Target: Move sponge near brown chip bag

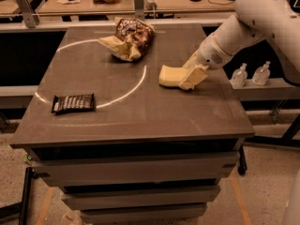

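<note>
The pale yellow sponge lies flat on the dark table, right of the middle. The brown chip bag, wrinkly with pale yellow parts, lies at the table's back centre, apart from the sponge. My gripper has come down from the right on the white arm and sits at the sponge's right end. It is closing, with one finger in front of the sponge's end and the other behind it. The sponge rests on the table.
A flat dark bar wrapper lies at the table's front left. A white arc line is painted on the top. Two small clear bottles stand on a shelf to the right. A cluttered bench runs behind.
</note>
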`<control>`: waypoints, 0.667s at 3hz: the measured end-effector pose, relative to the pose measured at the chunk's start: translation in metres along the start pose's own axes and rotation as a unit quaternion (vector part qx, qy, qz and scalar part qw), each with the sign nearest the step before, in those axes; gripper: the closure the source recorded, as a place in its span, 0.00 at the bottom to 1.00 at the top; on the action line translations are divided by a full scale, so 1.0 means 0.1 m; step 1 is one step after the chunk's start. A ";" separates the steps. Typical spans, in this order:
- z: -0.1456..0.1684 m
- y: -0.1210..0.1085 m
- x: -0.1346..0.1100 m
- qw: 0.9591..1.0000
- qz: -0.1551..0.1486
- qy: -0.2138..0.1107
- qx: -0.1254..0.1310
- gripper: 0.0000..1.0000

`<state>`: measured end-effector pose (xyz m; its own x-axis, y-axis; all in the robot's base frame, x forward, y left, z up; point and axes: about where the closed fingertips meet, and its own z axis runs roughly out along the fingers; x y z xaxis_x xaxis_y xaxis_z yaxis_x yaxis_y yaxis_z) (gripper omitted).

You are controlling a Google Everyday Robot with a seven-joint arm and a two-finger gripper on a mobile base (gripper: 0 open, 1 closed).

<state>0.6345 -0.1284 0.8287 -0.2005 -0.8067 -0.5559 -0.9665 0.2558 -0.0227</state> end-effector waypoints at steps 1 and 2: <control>-0.09 -0.06 -0.13 0.999 0.018 -0.033 0.023 0.87; -0.20 -0.31 -0.40 0.994 0.029 -0.070 0.074 1.00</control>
<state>0.6693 -0.1149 0.8679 -0.2203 -0.7085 -0.6705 -0.9176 0.3836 -0.1039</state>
